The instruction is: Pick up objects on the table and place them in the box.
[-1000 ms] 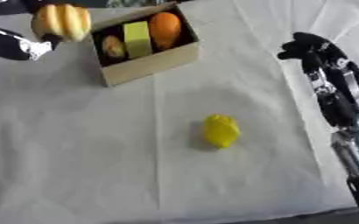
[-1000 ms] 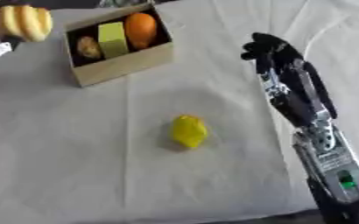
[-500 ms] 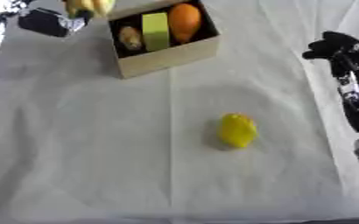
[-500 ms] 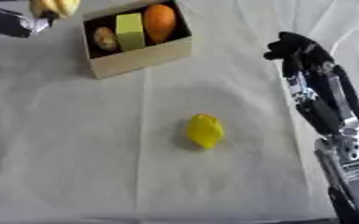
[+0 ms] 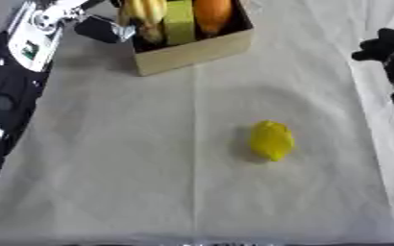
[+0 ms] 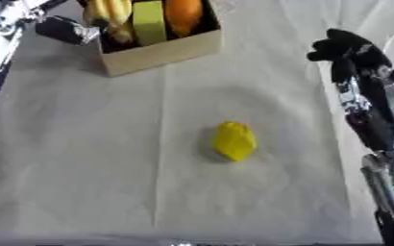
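A bread roll (image 5: 143, 17) is held over the box (image 5: 196, 52) by the left hand (image 5: 108, 30), its fingers' state indiscernible, while the right hand (image 6: 348, 48) is open.

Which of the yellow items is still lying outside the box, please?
The yellow lump alone on the cloth. The bread roll and the yellow-green block are at the box.

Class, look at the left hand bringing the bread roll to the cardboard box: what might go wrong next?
1. The cardboard box already holds a yellow-green block and an orange fruit, so the bread roll may not settle.
2. The left hand, beside the box wall, might nudge it.
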Available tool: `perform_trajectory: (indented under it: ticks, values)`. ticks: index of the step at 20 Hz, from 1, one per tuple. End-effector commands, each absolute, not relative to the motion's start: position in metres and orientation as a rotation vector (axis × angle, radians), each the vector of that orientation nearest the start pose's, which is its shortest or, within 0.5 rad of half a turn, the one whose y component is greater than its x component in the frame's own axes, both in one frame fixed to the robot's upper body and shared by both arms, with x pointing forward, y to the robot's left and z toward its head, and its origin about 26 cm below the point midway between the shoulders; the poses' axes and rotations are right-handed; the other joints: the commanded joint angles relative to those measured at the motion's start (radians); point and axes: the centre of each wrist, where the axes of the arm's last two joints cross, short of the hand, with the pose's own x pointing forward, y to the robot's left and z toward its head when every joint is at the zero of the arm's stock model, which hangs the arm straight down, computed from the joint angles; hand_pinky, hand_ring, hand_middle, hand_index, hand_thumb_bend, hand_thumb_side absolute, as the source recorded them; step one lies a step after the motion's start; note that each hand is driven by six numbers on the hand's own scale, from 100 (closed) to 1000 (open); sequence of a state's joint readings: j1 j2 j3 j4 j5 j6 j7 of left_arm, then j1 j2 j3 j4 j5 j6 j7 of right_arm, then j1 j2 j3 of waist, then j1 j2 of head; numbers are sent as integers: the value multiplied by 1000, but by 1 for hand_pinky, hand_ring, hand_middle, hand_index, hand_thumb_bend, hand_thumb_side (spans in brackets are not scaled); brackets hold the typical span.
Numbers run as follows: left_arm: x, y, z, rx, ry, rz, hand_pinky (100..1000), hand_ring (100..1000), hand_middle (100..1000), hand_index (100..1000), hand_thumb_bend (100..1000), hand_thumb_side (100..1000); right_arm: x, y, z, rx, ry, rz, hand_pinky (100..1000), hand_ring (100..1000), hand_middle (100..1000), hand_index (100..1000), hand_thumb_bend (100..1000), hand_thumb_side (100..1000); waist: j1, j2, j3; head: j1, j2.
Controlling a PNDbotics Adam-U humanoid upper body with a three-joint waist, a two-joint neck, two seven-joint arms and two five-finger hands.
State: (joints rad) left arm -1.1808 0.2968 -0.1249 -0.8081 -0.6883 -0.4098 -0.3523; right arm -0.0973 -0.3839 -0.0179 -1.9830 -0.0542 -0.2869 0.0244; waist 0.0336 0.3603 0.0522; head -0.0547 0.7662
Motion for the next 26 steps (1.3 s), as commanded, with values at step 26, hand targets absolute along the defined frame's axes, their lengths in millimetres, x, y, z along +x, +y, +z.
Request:
perform_trajectory:
  ticks: [26]
  values:
    - [491, 205, 289, 762, -1955, -1480, 832, 842, 717, 882, 185, 371, 272, -301, 150, -140, -2321, 414, 991, 737, 719, 855, 100, 671, -17, -64, 23, -38, 4]
